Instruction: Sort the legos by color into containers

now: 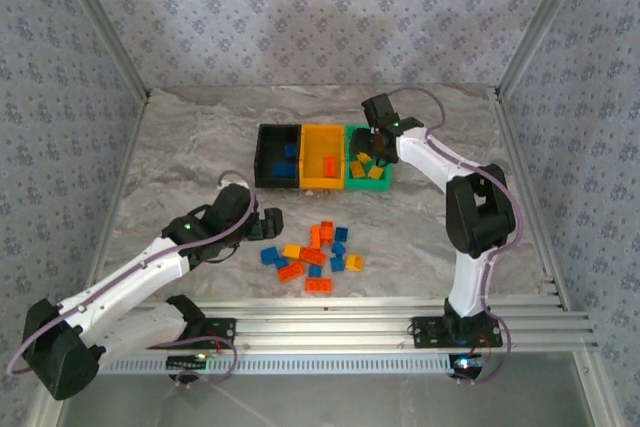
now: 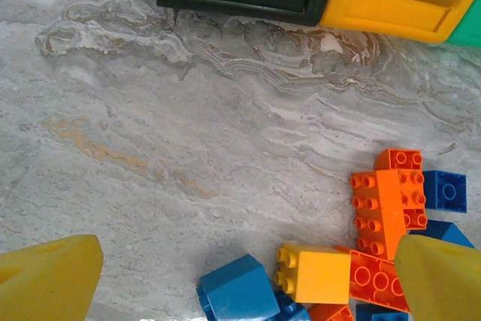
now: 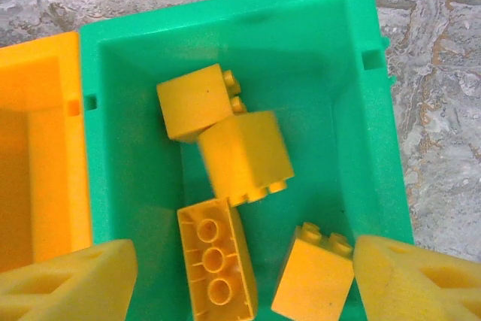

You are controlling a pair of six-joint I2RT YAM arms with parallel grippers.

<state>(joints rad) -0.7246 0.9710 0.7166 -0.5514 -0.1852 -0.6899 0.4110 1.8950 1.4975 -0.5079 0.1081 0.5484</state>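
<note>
Three joined containers on counter, top view; loose legos heaped in front. Left wrist: left gripper spread wide, empty, over pile's edge. Right wrist: right gripper parted, gripping nothing, above four yellow bricks in green bin.

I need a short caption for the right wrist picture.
Open right claw above the green bin, with yellow bricks lying inside.

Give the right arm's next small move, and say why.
Probably raise the right gripper straight up, clear of the green bin. Its jaws stand open over four yellow bricks lying in that bin, none of them gripped, and the pile is not yet sorted.
</note>
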